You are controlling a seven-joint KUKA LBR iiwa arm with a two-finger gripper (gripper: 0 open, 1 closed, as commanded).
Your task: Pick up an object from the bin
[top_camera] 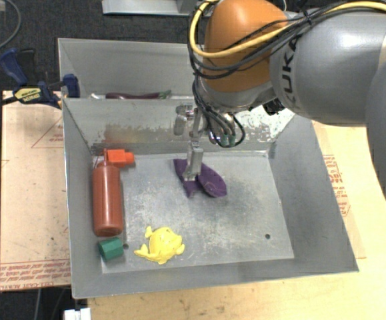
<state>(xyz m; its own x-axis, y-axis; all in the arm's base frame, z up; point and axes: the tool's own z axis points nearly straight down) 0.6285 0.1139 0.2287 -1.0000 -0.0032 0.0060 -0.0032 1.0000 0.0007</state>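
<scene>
The purple thing (210, 183) is a small, dark violet lump, soft-looking from where I stand, with a plump rounded lobe on one side and a narrower, flatter strip on the other, the two meeting in a rough V. It lies low on the floor of the bin (246, 232), near the bin's middle, closer to its back wall than its front, well apart from both side walls.

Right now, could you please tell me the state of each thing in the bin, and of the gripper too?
Gripper: lowered onto the purple thing's left end.
Purple thing: lying on the bin floor, mid-back.
Red-brown bottle: on its side along the left wall, orange-red block beside its nozzle.
Green block: resting by the bottle's base, front left.
Yellow toy: lying near the front, beside the block.
</scene>
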